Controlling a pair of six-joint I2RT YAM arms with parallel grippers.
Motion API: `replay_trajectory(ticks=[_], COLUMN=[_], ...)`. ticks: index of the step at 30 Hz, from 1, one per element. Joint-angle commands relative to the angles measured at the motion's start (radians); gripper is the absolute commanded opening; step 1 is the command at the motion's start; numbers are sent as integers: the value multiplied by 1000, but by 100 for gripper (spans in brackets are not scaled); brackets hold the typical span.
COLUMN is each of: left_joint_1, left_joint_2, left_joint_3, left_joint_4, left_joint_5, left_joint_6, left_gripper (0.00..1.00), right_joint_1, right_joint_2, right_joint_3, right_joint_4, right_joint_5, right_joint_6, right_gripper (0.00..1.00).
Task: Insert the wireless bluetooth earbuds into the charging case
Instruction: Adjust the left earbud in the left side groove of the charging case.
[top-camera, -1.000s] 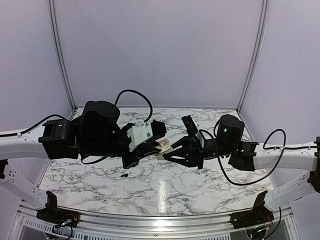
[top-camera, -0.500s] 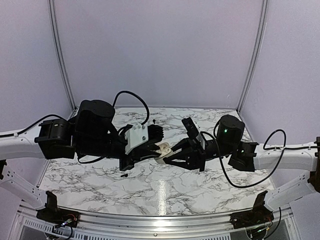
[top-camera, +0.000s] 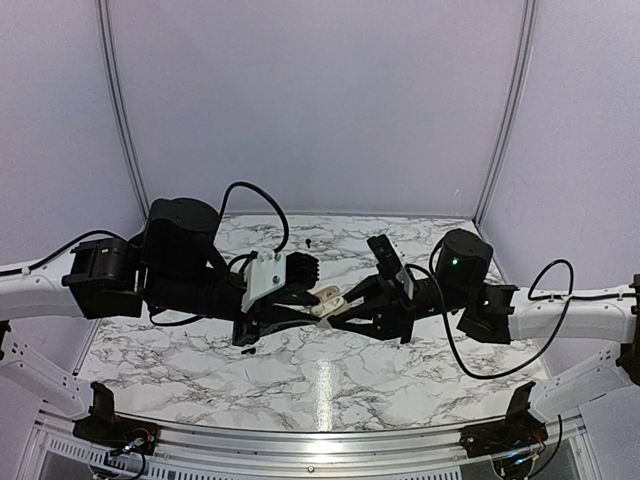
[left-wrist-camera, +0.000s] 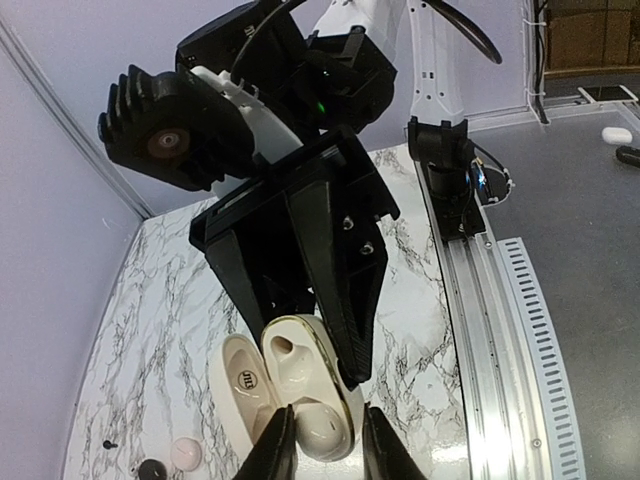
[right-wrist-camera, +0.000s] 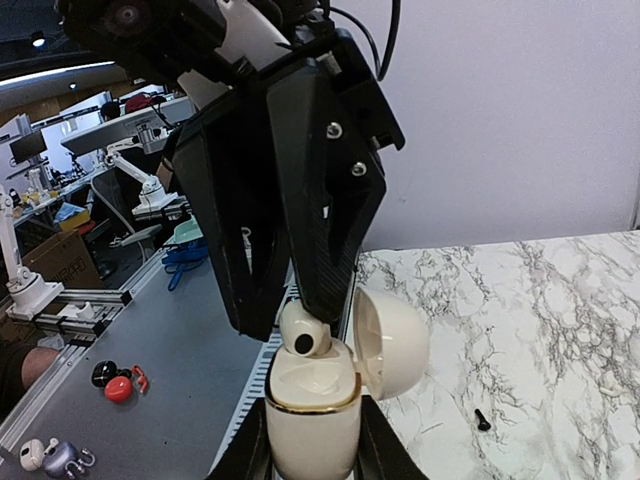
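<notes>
Left arm (top-camera: 180, 260) has shifted slightly leftward. Now the right gripper (right-wrist-camera: 310, 450) pinches the cream charging case (right-wrist-camera: 310, 400), lid open; the left gripper (left-wrist-camera: 322, 452) straddles a pale earbud (right-wrist-camera: 303, 335) atop it, grip unclear.

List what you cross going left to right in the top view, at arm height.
Left arm's black joint → white bracket on the left wrist → charging case, open, held above the table → right arm's black joint with the green light → right arm's white link.
</notes>
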Motion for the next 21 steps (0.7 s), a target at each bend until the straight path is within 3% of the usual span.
replay_trajectory(ticks=[1,10,21], left_joint_1=[-6,-6,-4], left_joint_2=[-25,-23,-66], left_joint_3=[-8,10,-15], left_joint_4=[-17,-12,47], left_joint_5=[64,28,-70], left_joint_6=[-7,-29,-63], left_gripper=[28,40,44], right_joint_1=[-3,-4,-2], right_joint_2=[-33,-33,-6], right_joint_3=[10,6,-6], right_joint_4=[58,75,120], right_joint_5=[23,20,10], right_joint_6=[-18,-13,19], right_gripper=[0,0,0])
